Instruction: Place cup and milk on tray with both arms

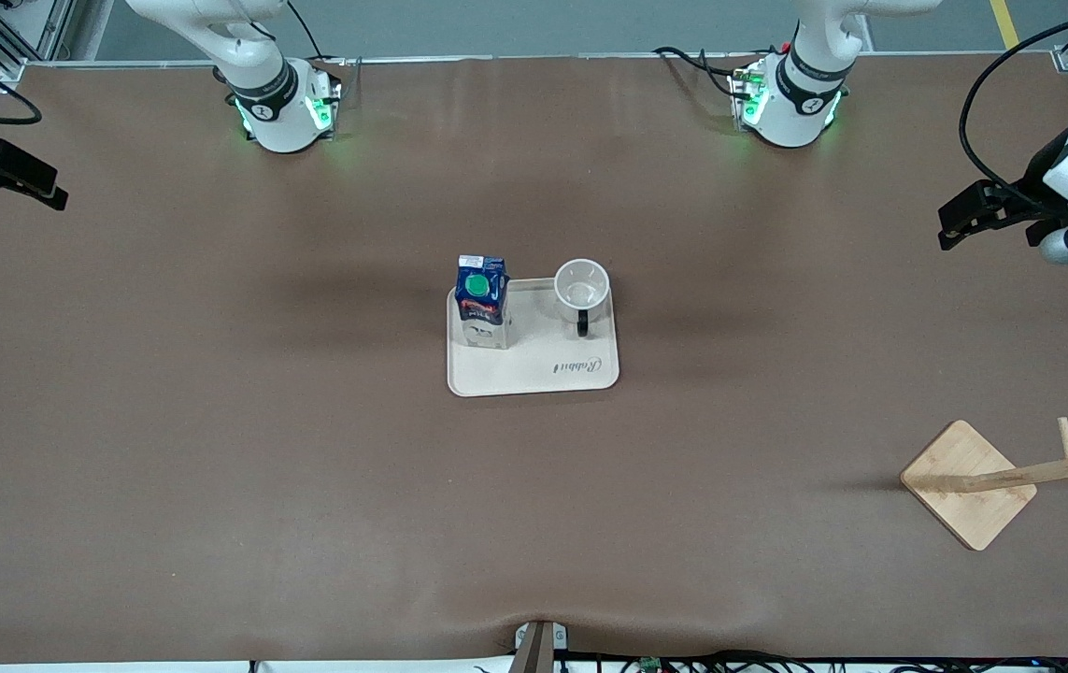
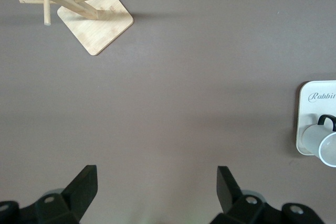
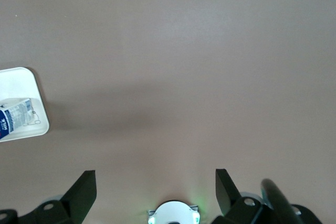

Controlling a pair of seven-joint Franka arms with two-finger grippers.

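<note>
Two grippers are in the scene, one on each arm, and both hold nothing. The left gripper (image 2: 157, 190) hangs with its two fingers (image 2: 84, 184) spread wide over bare desk (image 1: 216, 467) at the left arm's end, and the right gripper (image 3: 156, 187) hangs the same way, fingers (image 3: 84, 184) parted, over bare desk at the right arm's end; both arms wait well apart from the task's things. In the middle of the desk lies one cream-beige tray (image 1: 534, 374) with rounded corners and the script word "Rabbit" near its edge toward the front camera. Two things stand on it: one dark-blue milk carton (image 1: 481, 304) with a round green cap (image 1: 477, 284), upright at the tray's end toward the right arm, and one white mug (image 1: 582, 285) with a black loop handle (image 1: 582, 322), upright and seemingly empty, at the tray's end toward the left arm. Carton and mug stand apart from each other, both on the half of the tray farther from the front camera. One wooden stand (image 1: 968, 483) with a square base and a pegged post stands near the left arm's end of the desk, nearer to the front camera than the tray and well apart from it. Two green-lit arm bases (image 1: 286, 107) sit along the desk's edge farthest from the front camera. Nothing lies between either gripper and the tray.
</note>
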